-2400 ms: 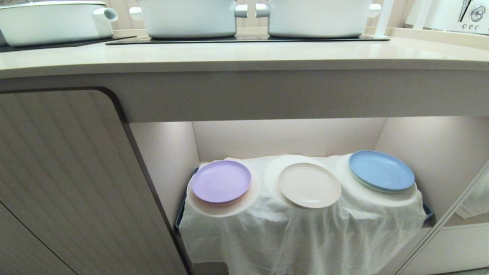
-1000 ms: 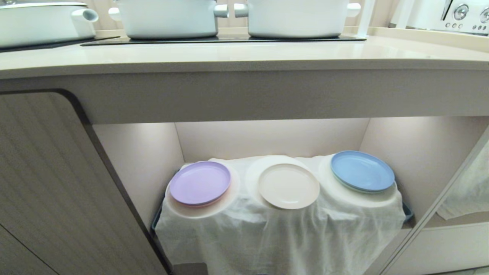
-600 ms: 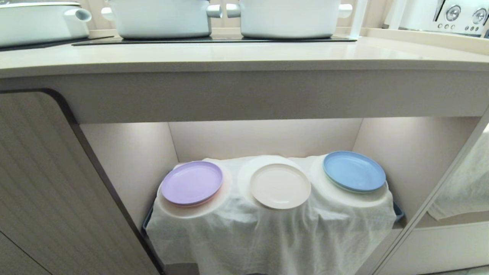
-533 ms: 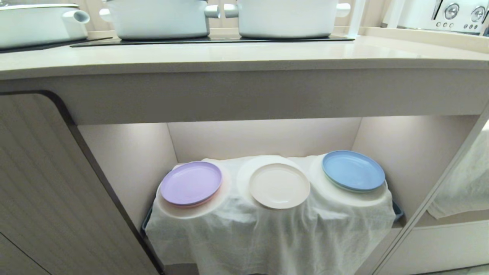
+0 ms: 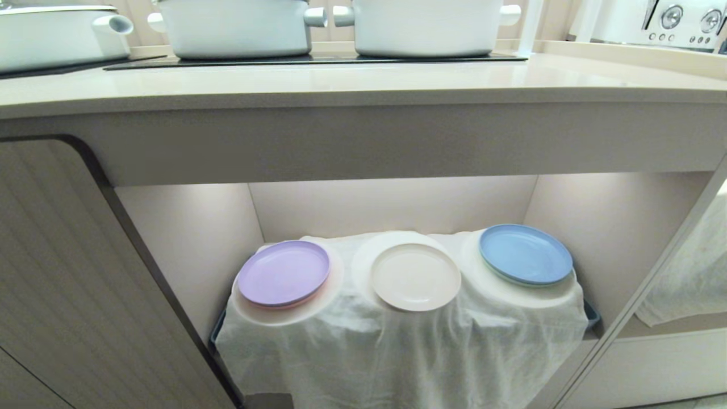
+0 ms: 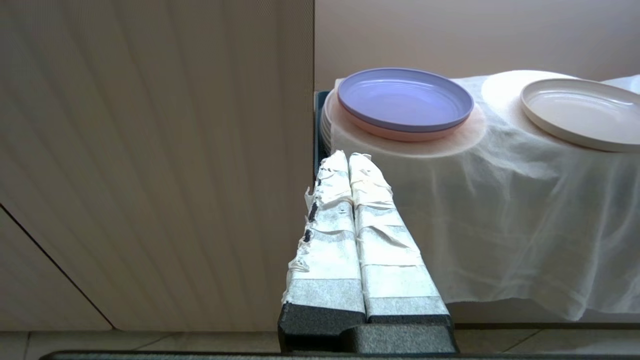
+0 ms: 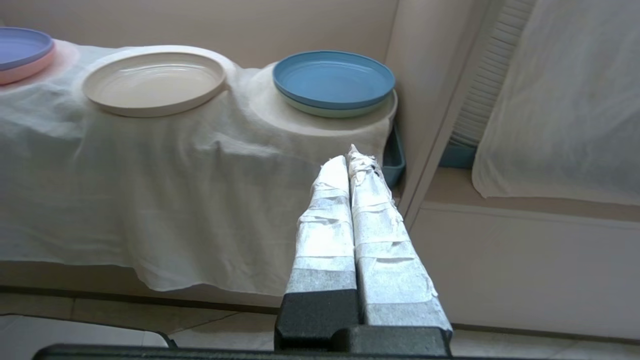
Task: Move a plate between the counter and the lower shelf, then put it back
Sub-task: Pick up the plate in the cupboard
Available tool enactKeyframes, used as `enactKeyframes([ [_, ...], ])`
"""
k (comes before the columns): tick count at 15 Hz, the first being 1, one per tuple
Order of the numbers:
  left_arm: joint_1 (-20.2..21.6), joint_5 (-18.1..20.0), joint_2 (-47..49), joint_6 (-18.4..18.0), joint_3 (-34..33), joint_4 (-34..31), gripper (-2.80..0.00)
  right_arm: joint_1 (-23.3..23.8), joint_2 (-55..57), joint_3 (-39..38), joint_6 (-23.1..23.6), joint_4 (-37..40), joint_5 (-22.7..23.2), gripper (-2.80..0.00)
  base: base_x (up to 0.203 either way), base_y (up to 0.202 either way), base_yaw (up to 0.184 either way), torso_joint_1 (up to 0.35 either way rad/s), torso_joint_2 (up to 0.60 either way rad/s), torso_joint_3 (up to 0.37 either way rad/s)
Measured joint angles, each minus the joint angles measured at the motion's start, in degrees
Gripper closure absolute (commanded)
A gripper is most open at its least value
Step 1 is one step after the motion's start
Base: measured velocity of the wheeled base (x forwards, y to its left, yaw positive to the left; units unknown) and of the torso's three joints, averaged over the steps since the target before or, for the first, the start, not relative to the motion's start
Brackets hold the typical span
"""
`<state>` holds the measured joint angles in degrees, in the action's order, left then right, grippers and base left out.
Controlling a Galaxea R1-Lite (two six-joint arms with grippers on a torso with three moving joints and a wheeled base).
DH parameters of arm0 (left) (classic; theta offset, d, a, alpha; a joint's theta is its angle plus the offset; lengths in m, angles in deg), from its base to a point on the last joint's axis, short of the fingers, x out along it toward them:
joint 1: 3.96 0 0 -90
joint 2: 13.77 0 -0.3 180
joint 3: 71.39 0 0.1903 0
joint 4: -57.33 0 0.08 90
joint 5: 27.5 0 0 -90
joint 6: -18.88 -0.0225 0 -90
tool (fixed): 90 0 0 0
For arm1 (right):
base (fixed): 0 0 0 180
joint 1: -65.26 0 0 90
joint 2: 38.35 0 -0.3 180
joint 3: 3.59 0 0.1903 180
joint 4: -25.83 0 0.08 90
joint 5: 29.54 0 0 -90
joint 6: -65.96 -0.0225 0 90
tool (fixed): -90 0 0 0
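Below the tabletop (image 5: 341, 85), the plate (image 5: 416, 276) rests mid-shelf on the lower shelf (image 5: 392, 207); left pincer (image 6: 348, 157) and right pincer (image 7: 348, 157) hang clenched, apparently empty.

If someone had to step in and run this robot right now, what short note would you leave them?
Left gripper: shut, empty, parked low in front of the shelf, short of the lilac plate.
Right gripper: shut, empty, parked low, short of the blue plate.
Cream plate: on the middle cloth-covered pad of the lower shelf, between the lilac and blue plates.
Counter: holds white pots; no plate on it.
Done: nothing visible yet.
Left: lift the cream plate to the counter, then return it to the shelf.
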<state>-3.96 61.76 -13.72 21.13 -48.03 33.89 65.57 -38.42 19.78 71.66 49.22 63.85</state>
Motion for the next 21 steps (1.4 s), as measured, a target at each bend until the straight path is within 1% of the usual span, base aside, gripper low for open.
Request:
enactKeyframes([
  [10,0.0,0.0,0.0,0.0,0.0,0.0,0.0,0.0,0.0,0.0,1.1,0.0,0.0,0.0,0.0,0.0,0.0,0.0,0.0,0.0],
  [13,0.0,0.0,0.0,0.0,0.0,0.0,0.0,0.0,0.0,0.9,3.4,-0.8,0.9,0.0,0.0,0.0,0.0,0.0,0.0,0.0],
  [16,0.0,0.0,0.0,0.0,0.0,0.0,0.0,-0.1,0.4,5.5,3.4,0.3,6.6,0.0,0.0,0.0,0.0,0.0,0.0,0.0],
  [19,0.0,0.0,0.0,0.0,0.0,0.0,0.0,-0.2,3.5,10.1,3.4,0.0,11.1,0.0,0.0,0.0,0.0,0.0,0.0,0.0],
  [20,0.0,0.0,0.0,0.0,0.0,0.0,0.0,-0.2,5.0,11.7,3.4,-0.1,13.1,0.0,0.0,0.0,0.0,0.0,0.0,0.0],
  [21,0.0,0.0,0.0,0.0,0.0,0.0,0.0,-0.3,7.0,13.5,3.4,-0.2,16.2,0.0,0.0,0.0,0.0,0.0,0.0,0.0],
])
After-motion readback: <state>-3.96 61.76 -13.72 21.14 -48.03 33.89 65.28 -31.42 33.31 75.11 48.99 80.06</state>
